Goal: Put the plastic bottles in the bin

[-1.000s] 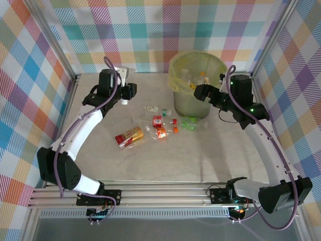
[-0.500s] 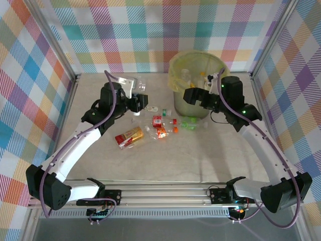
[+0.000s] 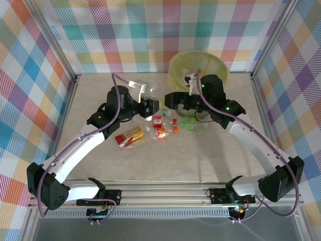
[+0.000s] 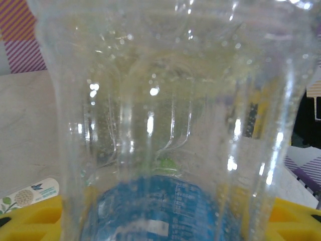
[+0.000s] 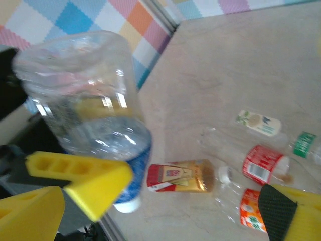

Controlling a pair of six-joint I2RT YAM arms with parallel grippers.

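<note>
left hand point(image 3: 149, 106) clenched on clear blue-labelled plastic bottle point(image 5: 83, 90), aloft left of round yellow-lined bin point(image 3: 173, 74) | right hand point(image 3: 171, 99) released, at bin's left wall | loose plastic bottles point(image 3: 159, 121) near bin's base | surface point(image 3: 200, 153) open on bin's near side

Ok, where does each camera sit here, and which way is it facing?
Top external: above and behind the arm bases, looking down on the table, bin, left gripper and right gripper.
Left wrist: faces forward past its yellow fingers into the clear bottle it holds.
Right wrist: looks down across the table at loose bottles; own finger at lower right.
Shared: both wrist views show that clear bottle, blue label included.
</note>
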